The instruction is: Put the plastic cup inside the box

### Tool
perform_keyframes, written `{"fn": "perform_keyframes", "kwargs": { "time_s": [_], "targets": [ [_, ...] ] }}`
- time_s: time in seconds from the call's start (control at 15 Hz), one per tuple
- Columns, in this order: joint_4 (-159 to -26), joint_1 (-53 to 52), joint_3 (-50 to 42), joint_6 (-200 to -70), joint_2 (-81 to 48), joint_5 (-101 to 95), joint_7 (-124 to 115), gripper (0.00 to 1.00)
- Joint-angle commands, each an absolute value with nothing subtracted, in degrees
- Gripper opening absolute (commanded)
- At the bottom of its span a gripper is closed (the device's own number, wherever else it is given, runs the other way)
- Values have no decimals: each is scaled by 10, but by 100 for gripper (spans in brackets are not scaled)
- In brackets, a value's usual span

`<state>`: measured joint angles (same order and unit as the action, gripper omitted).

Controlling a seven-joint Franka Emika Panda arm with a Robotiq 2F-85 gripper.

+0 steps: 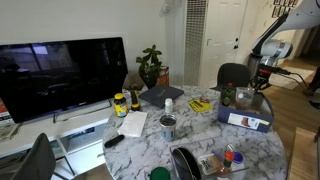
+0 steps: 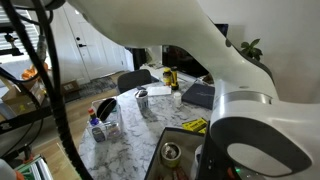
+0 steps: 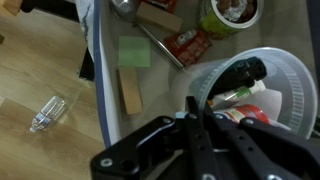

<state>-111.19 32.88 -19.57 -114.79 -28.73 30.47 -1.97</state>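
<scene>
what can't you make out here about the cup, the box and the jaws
- plastic cup: wrist view, partly hidden behind the gripper; rest shows.
- jaws: dark, blurred there; open or shut unclear.
- box: cut off by the wrist frame's edges.
- table: partly blocked by the robot arm in an exterior view.

Soft, even indoor light is filling the room, and no hard shadows are falling on the marble table in an exterior view. The television screen is reflecting faint pale shapes. The white doors are rendering bright, close to overexposure. In an exterior view the robot arm is sitting very near the lens, out of focus. The wrist view is mostly clear: the wooden floor is showing its grain, and the lower part of the frame is rendering dark with little detail.
</scene>
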Motion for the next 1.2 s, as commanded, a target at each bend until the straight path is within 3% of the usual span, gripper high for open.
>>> {"fn": "perform_keyframes", "kwargs": {
  "time_s": [0.0, 0.4, 0.47, 0.6, 1.13],
  "targets": [
    [-1113, 357, -191, -1167, -283, 350, -21, 1],
    [-1156, 344, -199, -1239, -245, 334, -30, 1],
    [-1162, 340, -198, -1253, -239, 335, -31, 30],
    [-1174, 331, -197, -1268, -224, 326, -27, 37],
    [-1357, 287, -203, -1391, -22, 299, 127, 97]
  ]
}}
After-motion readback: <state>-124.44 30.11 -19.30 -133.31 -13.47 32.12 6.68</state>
